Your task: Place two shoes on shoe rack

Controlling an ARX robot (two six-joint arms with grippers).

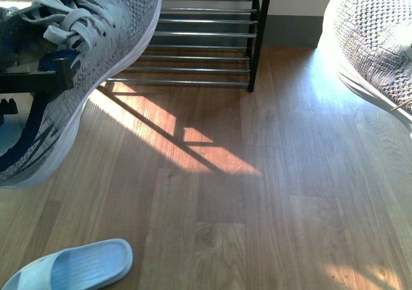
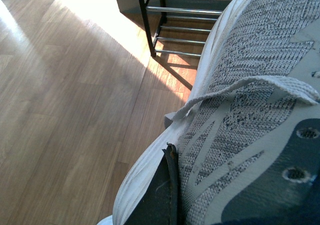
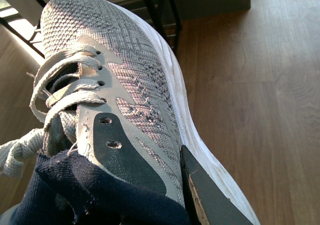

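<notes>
Both grey knit sneakers hang above the wood floor. The left sneaker (image 1: 96, 51) fills the left of the front view, toe pointing towards the shoe rack (image 1: 206, 45). My left gripper (image 1: 56, 69) is shut on it by the collar, and one dark finger (image 2: 162, 195) presses against its outer side. The right sneaker (image 1: 373, 38) shows at the top right edge. My right gripper (image 3: 167, 185) is shut on it, one finger (image 3: 202, 195) lying along its white-soled side. The rack's chrome bars and black post stand at the back, low to the floor.
A light blue slipper (image 1: 77, 265) lies on the floor at the near left. A sunlit patch and the rack's shadow cross the wood floor (image 1: 257, 206) between me and the rack. A dark skirting and pale wall (image 1: 296, 26) run behind the rack.
</notes>
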